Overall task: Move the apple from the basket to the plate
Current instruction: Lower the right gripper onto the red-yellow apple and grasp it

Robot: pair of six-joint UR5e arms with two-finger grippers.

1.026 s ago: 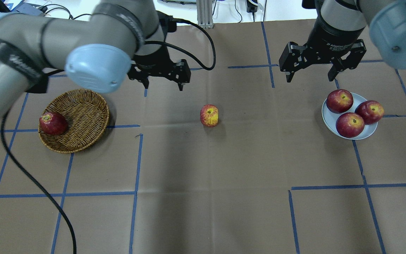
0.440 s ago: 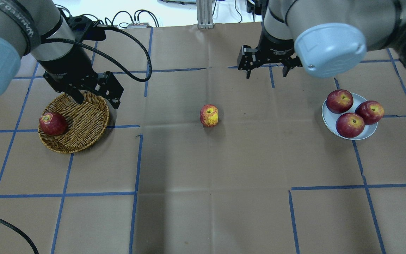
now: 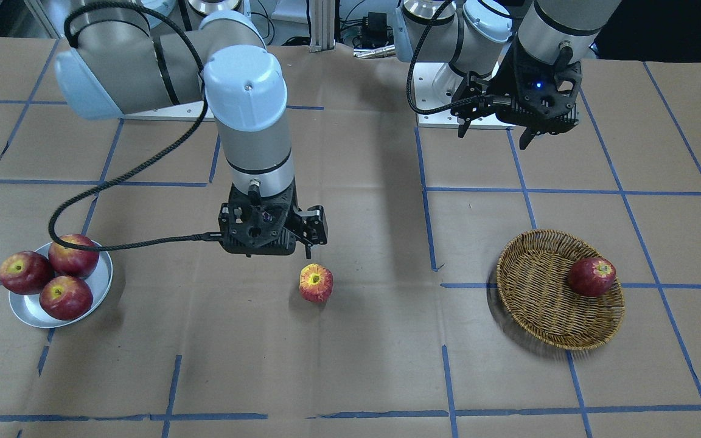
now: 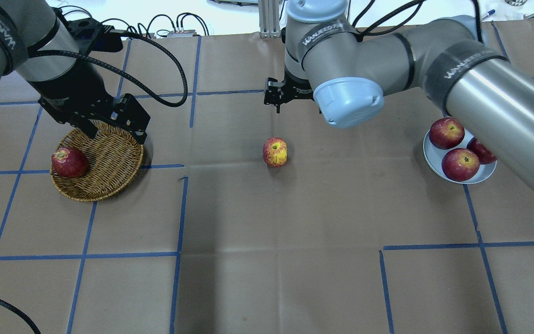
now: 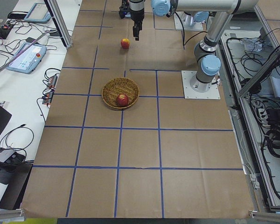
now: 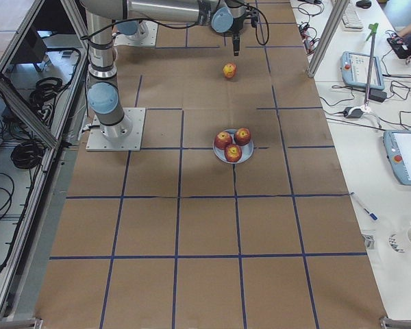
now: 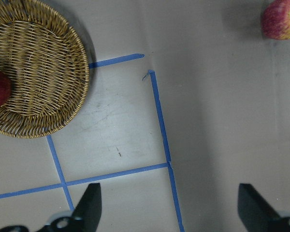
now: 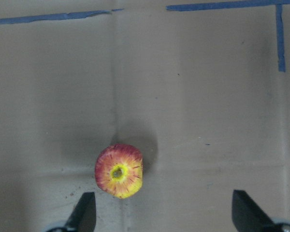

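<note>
The streaked apple [image 4: 275,151] with its yellow top lies on the brown paper at mid table, outside the basket; it also shows in the front view [image 3: 316,283] and the right wrist view [image 8: 119,170]. My right gripper [image 4: 297,106] is open and empty above the table just behind it [image 8: 164,215]. The wicker basket [image 4: 104,178] at the left holds one darker red apple [image 4: 69,162]. My left gripper [image 4: 116,133] is open and empty high above the table, to the right of the basket. The metal plate [image 4: 434,160] at the right holds three dark red apples.
Blue tape lines cross the paper-covered table. The right arm's forearm [image 4: 503,97] passes above part of the plate in the overhead view. A black cable [image 4: 155,88] hangs from the left wrist. The arm bases [image 3: 448,115] stand at the table's back edge.
My right gripper has swung left from above the plate to behind the streaked apple. My left gripper has moved left and up. Both stay open; no apple has moved.
</note>
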